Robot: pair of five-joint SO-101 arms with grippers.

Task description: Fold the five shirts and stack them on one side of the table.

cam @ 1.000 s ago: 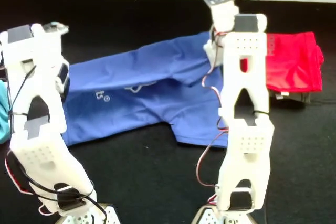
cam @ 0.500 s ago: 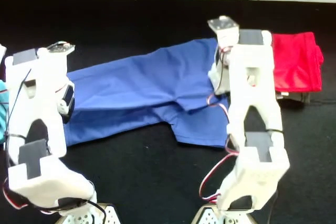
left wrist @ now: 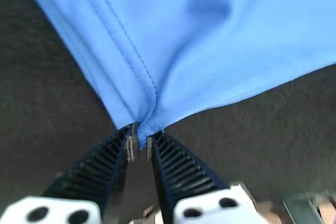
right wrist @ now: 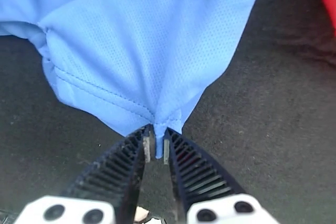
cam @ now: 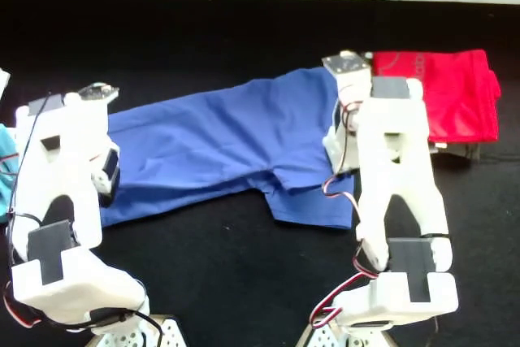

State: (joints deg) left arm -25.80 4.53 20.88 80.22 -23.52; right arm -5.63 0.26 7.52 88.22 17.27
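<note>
Claws: left claw (left wrist: 140, 142) is clenched on a stitched edge of the blue shirt (cam: 219, 140), and the cloth bunches between its jaws. The right claw (right wrist: 156, 145) is clamped the same way on an edge at the shirt's other end. Judgement: pinches at opposite ends let the cloth be carried taut and laid flat.

Desk (cam: 244, 282): black, carries everything.

Blue shirt: lies lengthwise across the middle of the desk, between the two claws. It appears doubled over along its length, with one sleeve sticking out on the near side. Judgement: first fold in hand, sleeve not yet tucked.

Red shirt (cam: 455, 99): folded, far right, just beside the blue shirt's end. Something dark lies under it; cannot tell what. Likely the stack side.

Teal cloth (cam: 6, 160): left edge, mostly cut off. Possibly a waiting shirt.
</note>
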